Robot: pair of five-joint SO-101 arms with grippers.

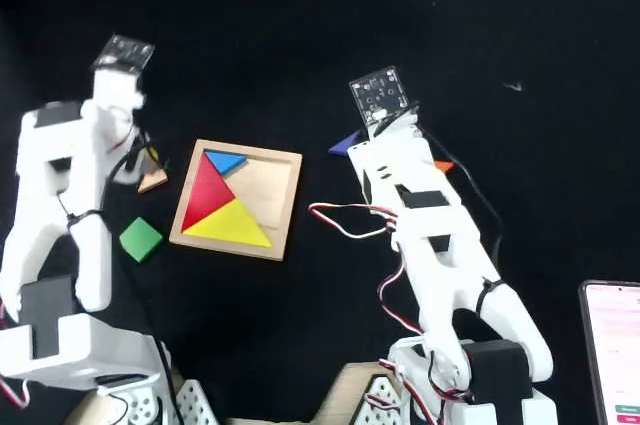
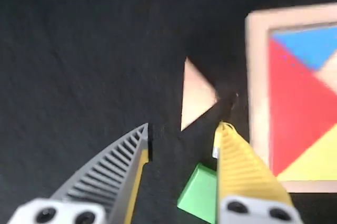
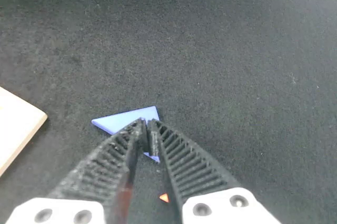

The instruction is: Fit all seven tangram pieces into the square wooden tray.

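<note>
The square wooden tray (image 1: 286, 203) holds a blue piece (image 1: 224, 161), a red triangle (image 1: 205, 194) and a yellow triangle (image 1: 233, 223). A peach triangle (image 1: 152, 181) lies left of the tray, with my left gripper (image 1: 143, 157) just over it. In the left wrist view that gripper (image 2: 184, 129) is open, and the peach triangle (image 2: 196, 95) lies just past its tips. A green square (image 1: 140, 239) sits nearer the front. My right gripper (image 3: 145, 128) is shut, tips over a violet-blue triangle (image 3: 126, 118) lying flat right of the tray.
A small orange piece (image 1: 443, 165) lies right of the right arm. A phone (image 1: 612, 345) rests at the table's right front edge. Black cloth covers the table. The tray's corner (image 3: 16, 124) shows in the right wrist view.
</note>
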